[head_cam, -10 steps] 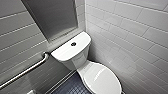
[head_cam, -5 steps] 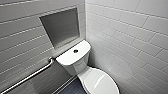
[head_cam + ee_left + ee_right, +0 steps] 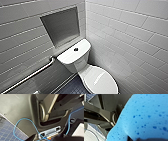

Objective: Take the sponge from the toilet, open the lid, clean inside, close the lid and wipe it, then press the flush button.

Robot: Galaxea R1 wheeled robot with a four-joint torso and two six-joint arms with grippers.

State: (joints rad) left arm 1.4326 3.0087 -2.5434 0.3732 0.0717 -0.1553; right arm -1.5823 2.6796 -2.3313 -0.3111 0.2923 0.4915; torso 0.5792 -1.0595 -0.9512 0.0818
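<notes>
The white toilet (image 3: 75,58) stands in the corner of tiled walls in the head view. Its oval lid (image 3: 100,80) is down over the bowl. A dark flush button (image 3: 76,49) sits on the flat tank top. The bright blue sponge (image 3: 146,116), speckled with darker pores, looms very close in the right wrist view, and my right gripper is shut on it. My left gripper (image 3: 50,138) is open with nothing in it, hanging beside the robot's own grey body over the blue tiled floor (image 3: 7,130).
A grey recessed niche (image 3: 62,26) is set in the wall above the tank. A metal grab bar (image 3: 30,75) runs along the left wall. Dark blue floor tiles (image 3: 72,87) lie left of the bowl. A blue cable (image 3: 25,120) loops across the robot's body.
The whole head picture has shifted downward, so the camera has moved. The wall niche now shows in full and the toilet sits lower in the picture.
</notes>
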